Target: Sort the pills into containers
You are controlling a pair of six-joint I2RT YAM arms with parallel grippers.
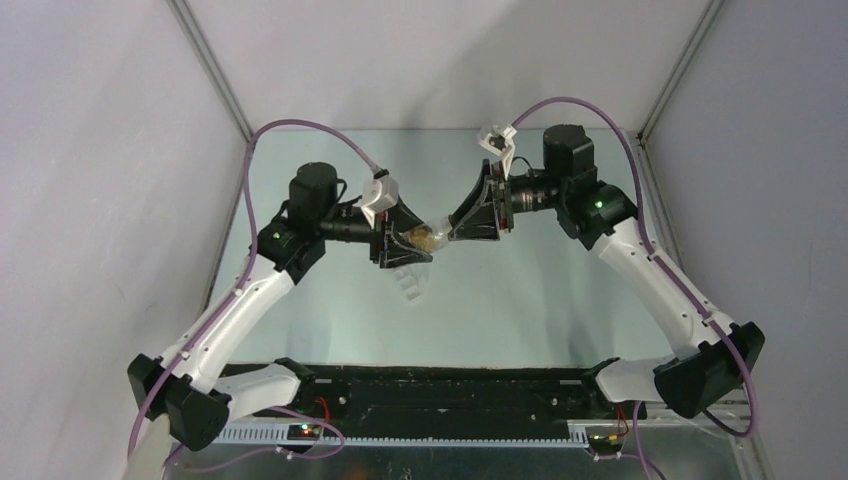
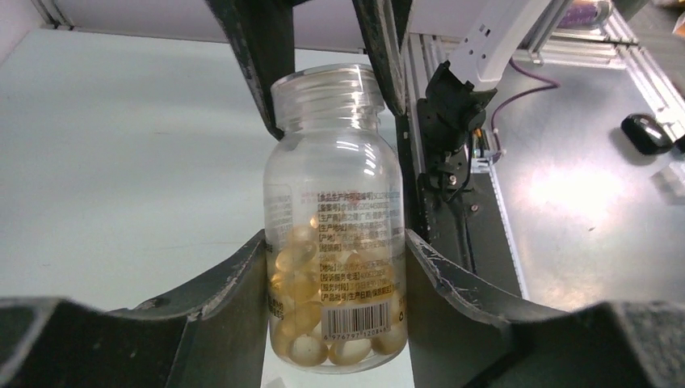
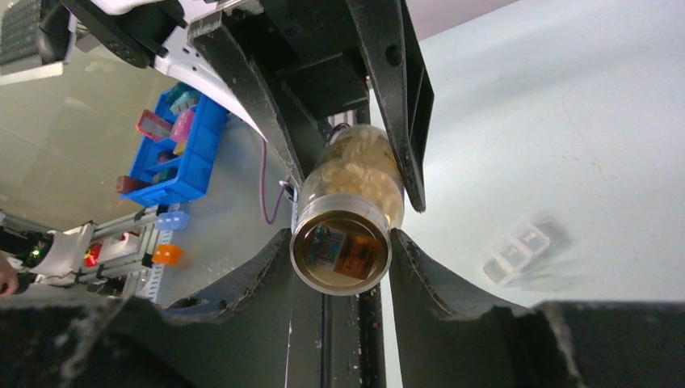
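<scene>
Pills [image 2: 299,275] in clear bottle [image 2: 335,162], left gripper [image 2: 335,236] clamping base, right gripper [image 3: 339,234] clamping neck

Pale tabletop [image 1: 540,300] between plain grey walls [image 1: 90,150], blue parts bin [image 3: 206,133] beyond.

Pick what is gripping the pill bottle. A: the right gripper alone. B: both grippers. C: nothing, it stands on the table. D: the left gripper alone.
B: the left gripper clamps the body of the bottle, while the right gripper pinches its neck end.
</scene>
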